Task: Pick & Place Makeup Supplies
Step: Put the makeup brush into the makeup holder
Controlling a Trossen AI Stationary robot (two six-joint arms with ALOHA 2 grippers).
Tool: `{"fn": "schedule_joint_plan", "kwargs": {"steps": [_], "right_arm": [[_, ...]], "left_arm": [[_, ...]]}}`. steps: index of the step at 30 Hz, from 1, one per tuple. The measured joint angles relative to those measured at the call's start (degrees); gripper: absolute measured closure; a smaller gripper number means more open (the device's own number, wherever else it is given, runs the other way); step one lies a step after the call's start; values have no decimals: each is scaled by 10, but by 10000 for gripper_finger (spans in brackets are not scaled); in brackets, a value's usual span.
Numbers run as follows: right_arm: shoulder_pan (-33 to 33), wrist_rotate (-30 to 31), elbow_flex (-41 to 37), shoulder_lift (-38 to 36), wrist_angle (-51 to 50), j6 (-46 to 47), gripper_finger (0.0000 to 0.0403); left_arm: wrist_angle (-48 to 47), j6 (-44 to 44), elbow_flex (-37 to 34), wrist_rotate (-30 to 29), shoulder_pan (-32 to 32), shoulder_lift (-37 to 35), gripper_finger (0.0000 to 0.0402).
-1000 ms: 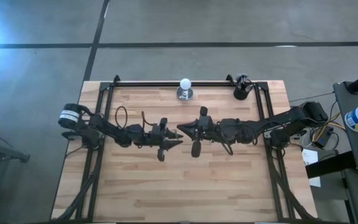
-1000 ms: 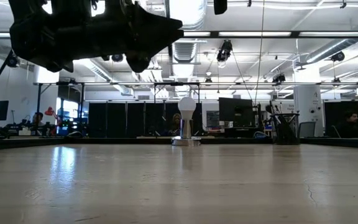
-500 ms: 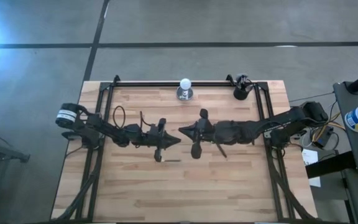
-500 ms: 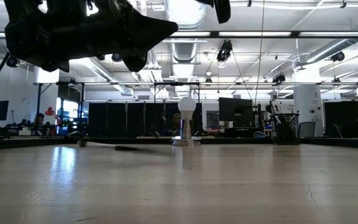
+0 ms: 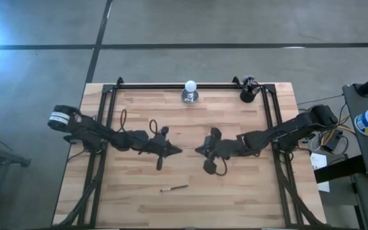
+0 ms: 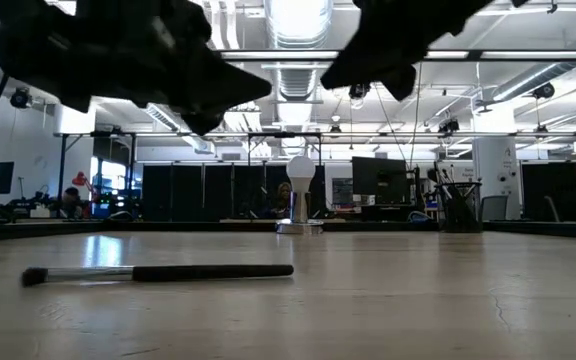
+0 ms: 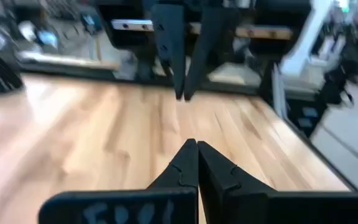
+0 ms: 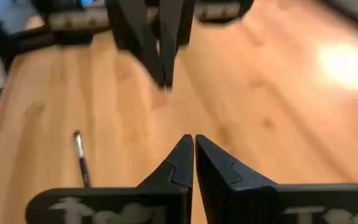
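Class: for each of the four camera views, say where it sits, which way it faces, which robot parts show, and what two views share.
High: overhead, facing down; both arms, left gripper, right gripper.
Low: tabletop height, facing the room; arms overhead.
Left wrist: faces the right gripper.
Right wrist: faces the left gripper.
Shared: the brush lying on the table.

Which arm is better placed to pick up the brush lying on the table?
Probably left: the brush lies almost straight in front of the left gripper; the right gripper is slightly farther off.
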Motion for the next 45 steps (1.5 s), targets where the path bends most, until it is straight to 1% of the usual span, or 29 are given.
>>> {"fn": "schedule_joint_plan", "kwargs": {"steps": [2, 4, 8, 10, 16, 18, 20, 22, 26, 31, 36, 38, 41, 44, 45], "right_arm": [[13, -10, -16, 8, 11, 15, 377], [28, -12, -27, 20, 18, 22, 361], [58, -29, -26, 72, 64, 24, 322], [69, -56, -10, 110, 86, 23, 304], [104, -127, 60, 223, 84, -4, 271], [117, -155, 88, 253, 87, -23, 266], [129, -167, 117, 278, 79, -32, 264], [140, -178, 146, 300, 63, -42, 264], [155, -176, 197, 333, 8, -76, 271], [166, -171, 257, 380, -73, -111, 282], [178, -163, 284, 405, -92, -125, 300], [180, -157, 286, 408, -93, -124, 313], [180, -155, 284, 408, -94, -111, 344], [180, -153, 279, 405, -94, -99, 379], [179, -151, 278, 404, -93, -99, 385]], "left_arm": [[-53, -4, -3, -8, -19, -19, 401], [-105, -15, -3, -30, -43, -32, 401], [-176, -62, -3, -75, -98, -39, 401], [-209, -93, -3, -108, -129, -39, 401], [-257, -174, -2, -237, -218, -33, 401], [-261, -193, -2, -267, -240, -33, 401], [-259, -210, -1, -284, -257, -31, 401], [-262, -219, -1, -296, -272, -31, 401], [-263, -225, 2, -321, -291, -31, 401], [-273, -240, 5, -324, -297, -27, 401], [-277, -255, 13, -324, -298, -20, 401], [-277, -259, 18, -324, -299, -16, 401], [-277, -268, 26, -324, -299, -9, 401], [-277, -292, 33, -324, -299, -2, 401], [-277, -300, 35, -324, -299, 0, 400]]}}
